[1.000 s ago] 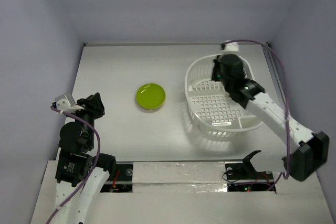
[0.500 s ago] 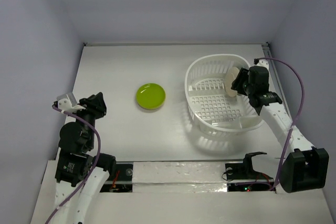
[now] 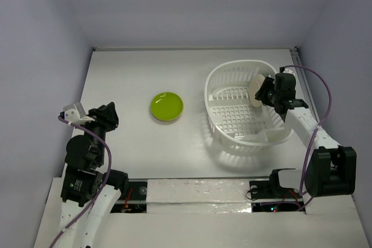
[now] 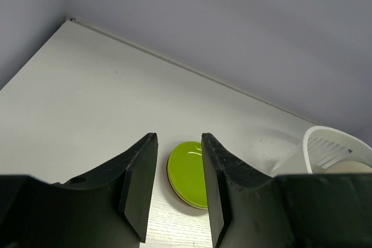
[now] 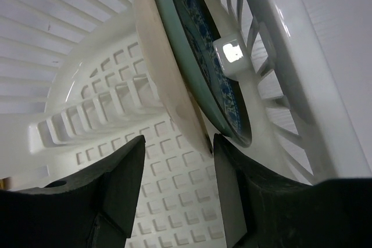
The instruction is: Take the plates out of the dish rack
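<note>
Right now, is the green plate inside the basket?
No, the green plate lies flat on the table, well left of the basket.

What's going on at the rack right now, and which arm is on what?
The right gripper is inside the dish rack at its right side. Its jaws are open around the lower edge of the cream plate, which stands on edge against the teal plate by the wall. Neither plate is gripped. The lime green plate lies flat on the table, outside the rack. The left gripper is open and holds nothing.
</note>
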Robot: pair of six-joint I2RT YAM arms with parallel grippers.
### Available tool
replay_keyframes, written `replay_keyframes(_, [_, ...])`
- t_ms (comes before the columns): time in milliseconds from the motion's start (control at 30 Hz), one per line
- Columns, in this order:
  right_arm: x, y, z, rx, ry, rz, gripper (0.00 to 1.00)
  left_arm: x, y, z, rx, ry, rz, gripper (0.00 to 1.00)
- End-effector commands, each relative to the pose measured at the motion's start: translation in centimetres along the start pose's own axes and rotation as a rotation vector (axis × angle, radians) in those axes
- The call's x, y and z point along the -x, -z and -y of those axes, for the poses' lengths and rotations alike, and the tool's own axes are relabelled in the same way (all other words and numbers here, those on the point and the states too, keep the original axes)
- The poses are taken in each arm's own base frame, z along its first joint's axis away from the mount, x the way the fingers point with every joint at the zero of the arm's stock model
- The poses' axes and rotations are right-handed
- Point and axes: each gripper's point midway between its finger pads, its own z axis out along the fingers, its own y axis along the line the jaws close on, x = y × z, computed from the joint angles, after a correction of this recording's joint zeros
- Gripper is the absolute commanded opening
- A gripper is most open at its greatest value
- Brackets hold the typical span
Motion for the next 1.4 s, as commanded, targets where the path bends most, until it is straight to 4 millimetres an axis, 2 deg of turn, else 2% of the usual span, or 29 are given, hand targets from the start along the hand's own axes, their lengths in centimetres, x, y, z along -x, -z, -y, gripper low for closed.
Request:
replay_keyframes(0, [2.5, -0.1, -1.2, 0.053, 0.004, 0.080, 0.56, 1.3, 0.0, 0.8, -0.033, 0.008, 0.047, 0.34])
replay_keyframes(100, [2.7, -0.4, -1.6, 0.069, 0.018, 0.085, 0.57, 1.3, 0.0, 0.8, -0.033, 0.009, 0.047, 0.34])
replay_keyframes(333, [3.2, 0.2, -3.7, 0.188, 0.029, 0.100, 0.58, 1.1, -0.1, 0.8, -0.035, 0.010, 0.040, 0.34])
replay_keyframes(467, [3.4, 0.1, -3.9, 0.190, 0.043, 0.095, 0.50, 1.1, -0.1, 0.8, -0.034, 0.008, 0.040, 0.34])
replay_keyframes(867, [4.0, -1.1, -5.0, 0.177, 0.082, 0.070, 0.44, 1.1, -0.1, 0.8, -0.035, 0.010, 0.040, 0.34])
replay_keyframes(1000, [4.0, -1.2, -5.7, 0.184, 0.100, 0.064, 0.32, 1.1, -0.1, 0.8, -0.034, 0.008, 0.040, 0.34])
replay_keyframes(1067, [4.1, -1.2, -5.7, 0.179, 0.101, 0.061, 0.20, 1.0, -0.1, 0.8, -0.035, 0.009, 0.038, 0.34])
replay_keyframes(1133, [4.5, -1.0, -6.1, 0.184, 0.113, 0.070, 0.14, 1.0, -0.1, 0.8, -0.035, 0.007, 0.036, 0.34])
replay_keyframes(1167, [4.5, -0.9, -6.1, 0.181, 0.116, 0.070, 0.07, 1.1, -0.1, 0.8, -0.034, 0.008, 0.038, 0.34])
replay_keyframes(1200, [4.5, -0.7, -6.4, 0.185, 0.128, 0.071, 0.04, 1.1, -0.1, 0.8, -0.034, 0.008, 0.040, 0.34])
replay_keyframes(1267, [5.0, -0.4, -6.6, 0.185, 0.136, 0.080, 0.00, 1.0, -0.1, 0.8, -0.036, 0.007, 0.039, 0.34])
replay_keyframes(1367, [5.7, 0.1, -6.8, 0.192, 0.157, 0.093, 0.00, 1.0, -0.1, 0.8, -0.035, 0.007, 0.036, 0.34])
